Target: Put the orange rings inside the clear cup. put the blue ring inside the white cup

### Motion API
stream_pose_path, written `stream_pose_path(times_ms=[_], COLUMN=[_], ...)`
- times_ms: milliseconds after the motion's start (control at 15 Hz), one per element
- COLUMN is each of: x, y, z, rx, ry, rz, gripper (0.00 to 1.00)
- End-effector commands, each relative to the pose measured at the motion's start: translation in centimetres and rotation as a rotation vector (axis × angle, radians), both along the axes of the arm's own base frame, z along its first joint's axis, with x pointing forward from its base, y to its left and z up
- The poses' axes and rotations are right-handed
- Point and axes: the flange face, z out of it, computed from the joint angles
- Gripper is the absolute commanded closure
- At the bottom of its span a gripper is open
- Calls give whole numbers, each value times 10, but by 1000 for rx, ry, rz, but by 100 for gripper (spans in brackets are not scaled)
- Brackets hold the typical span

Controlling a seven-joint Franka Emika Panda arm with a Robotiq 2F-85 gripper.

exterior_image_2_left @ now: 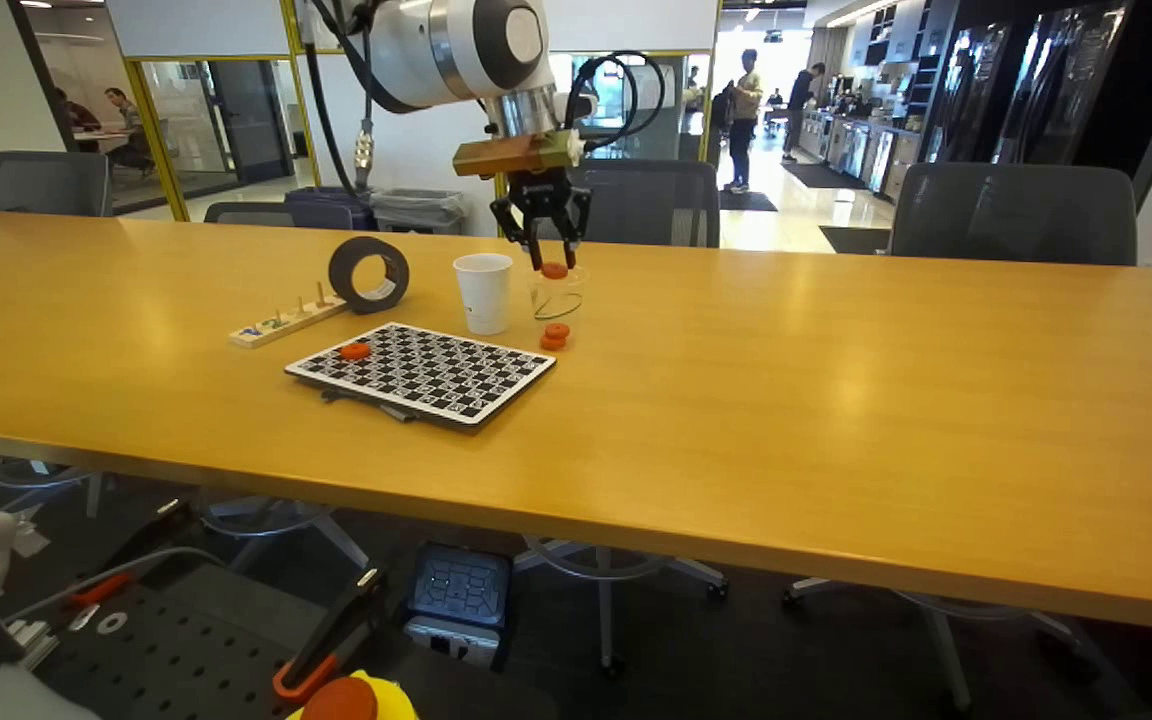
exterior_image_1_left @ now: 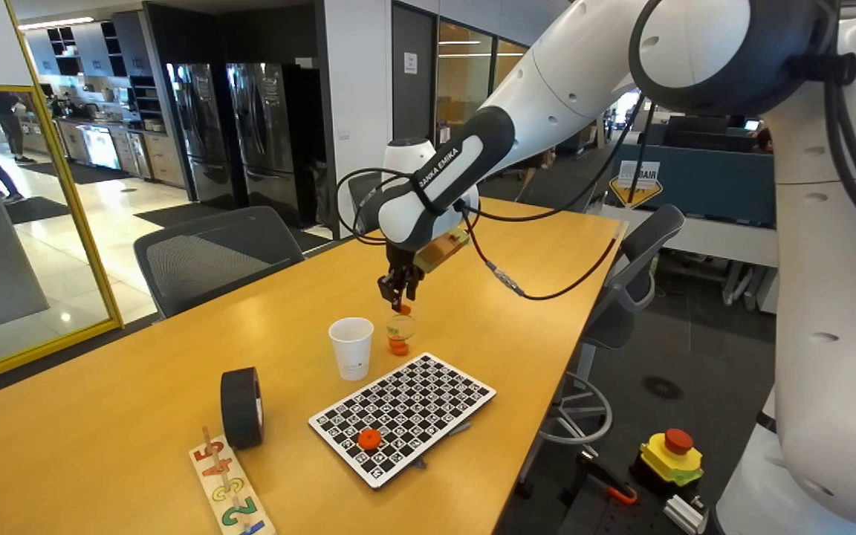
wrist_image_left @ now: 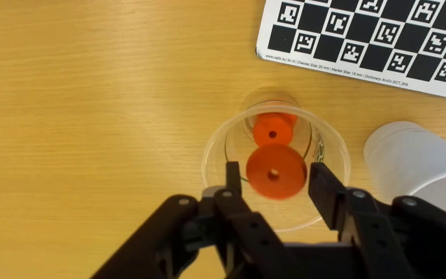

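The clear cup (exterior_image_1_left: 400, 327) (exterior_image_2_left: 576, 292) stands upright on the table; its rim (wrist_image_left: 218, 133) shows in the wrist view. A pair of orange rings (exterior_image_1_left: 398, 347) (exterior_image_2_left: 555, 336) (wrist_image_left: 272, 126) lies at its bottom. My gripper (exterior_image_1_left: 403, 302) (exterior_image_2_left: 554, 266) (wrist_image_left: 274, 168) points down over the cup mouth. It is open, with gaps on both sides of another orange ring (wrist_image_left: 261, 166) between or just below the fingertips. One more orange ring (exterior_image_1_left: 369, 439) (exterior_image_2_left: 355, 351) lies on the checkered board. The white cup (exterior_image_1_left: 351, 349) (exterior_image_2_left: 484, 293) (wrist_image_left: 412, 155) stands close beside the clear cup. The blue ring is out of view.
The checkered board (exterior_image_1_left: 428, 386) (exterior_image_2_left: 436, 365) (wrist_image_left: 358, 38) lies near both cups, with a dark grey object partly under it. A black tape roll (exterior_image_1_left: 241, 409) (exterior_image_2_left: 340, 270) stands on edge beside a wooden numbered peg board (exterior_image_1_left: 231, 487) (exterior_image_2_left: 286, 322). Chairs surround the table.
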Motion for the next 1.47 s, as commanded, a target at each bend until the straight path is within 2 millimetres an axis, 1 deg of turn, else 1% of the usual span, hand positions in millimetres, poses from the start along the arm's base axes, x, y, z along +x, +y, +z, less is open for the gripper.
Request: stream_pose_path(times_ms=[0,133,200,400,533,667,733,933,1000,1067,1200,1400], x=[3,-4,-8,-27,-44,-63,-72,-102,-108,-118,-129,-144], y=[0,6,11,34,56,82,94,130,141,150,166,179], z=[9,14,16,25,26,22,18,-1,-7,-15,-29,-49], rx=[-5,-9,-13,-24,-29,-28,-27,-23,-19,-14,1,34], ry=[-3,-13,-18,-26,-24,-15,-7,25,37,47,59,71], rz=[-5,-3,-2,20,43,65,73,87,92,101,114,136], gripper=[18,2,0,0,0,0,0,0,0,0,0,0])
